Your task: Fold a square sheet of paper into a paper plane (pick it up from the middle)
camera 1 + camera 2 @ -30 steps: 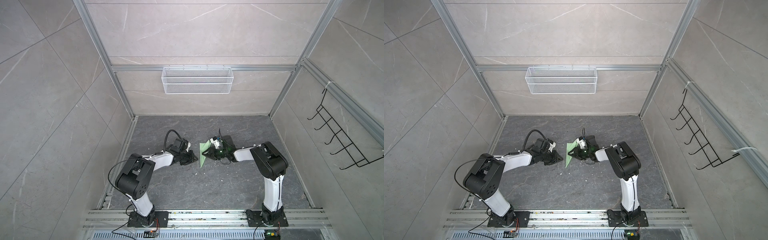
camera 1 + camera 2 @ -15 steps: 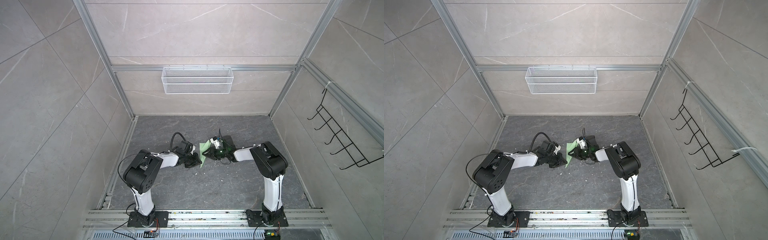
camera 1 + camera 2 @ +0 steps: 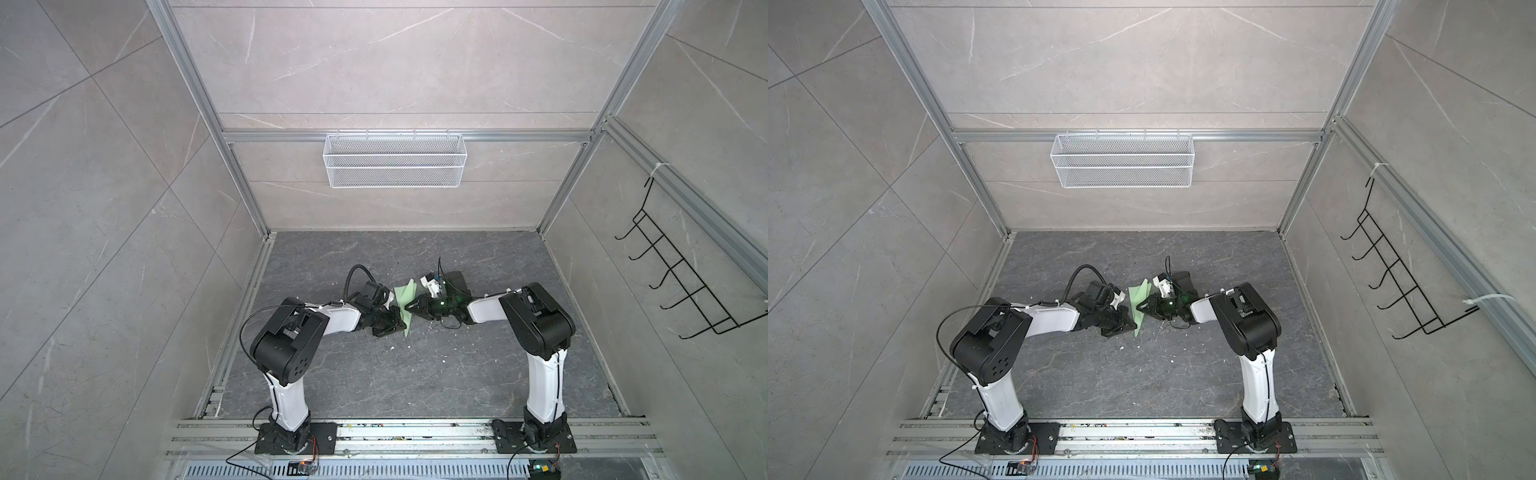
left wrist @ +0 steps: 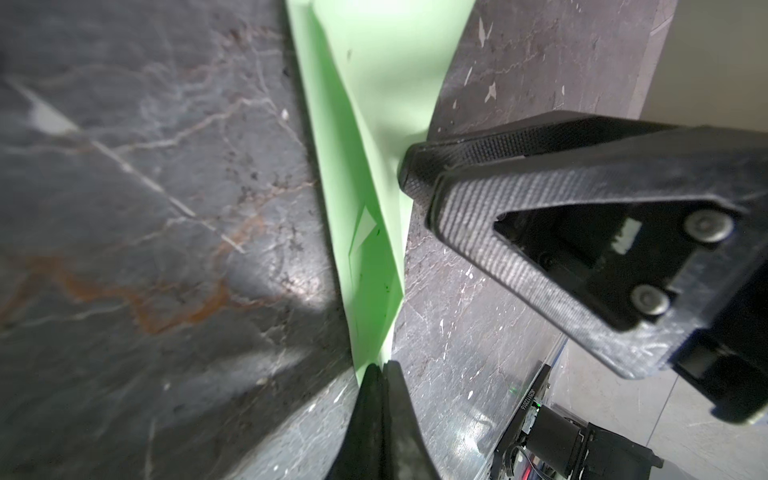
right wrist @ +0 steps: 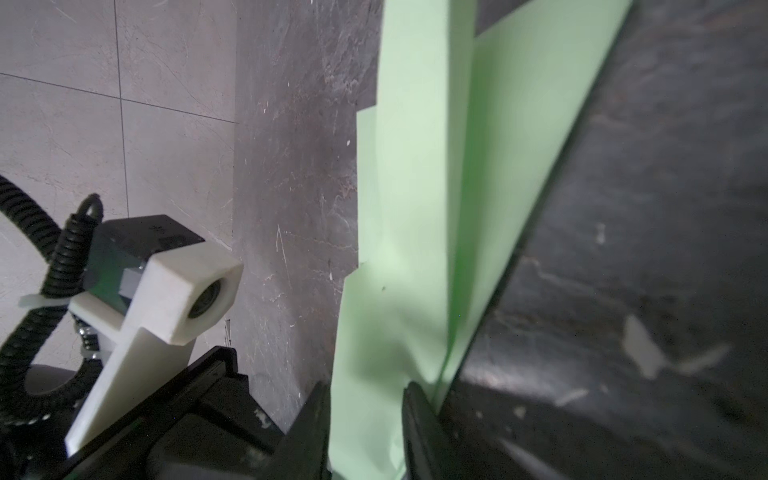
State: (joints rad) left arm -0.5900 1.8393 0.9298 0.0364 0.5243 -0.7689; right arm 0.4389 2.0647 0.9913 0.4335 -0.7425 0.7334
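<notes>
The left hand is pinching tight the narrow end of the paper plane, the right hand part open around its body, not gripping it.

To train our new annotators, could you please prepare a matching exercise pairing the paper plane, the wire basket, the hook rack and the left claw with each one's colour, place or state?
Things
1. paper plane
2. wire basket
3. hook rack
4. left claw

Descriptions
a. black, hanging at the right in both top views
b. shut on the plane's narrow end
c. white, hanging at the back
d. pale green, folded

Pairs: 1-d, 2-c, 3-a, 4-b.
</notes>
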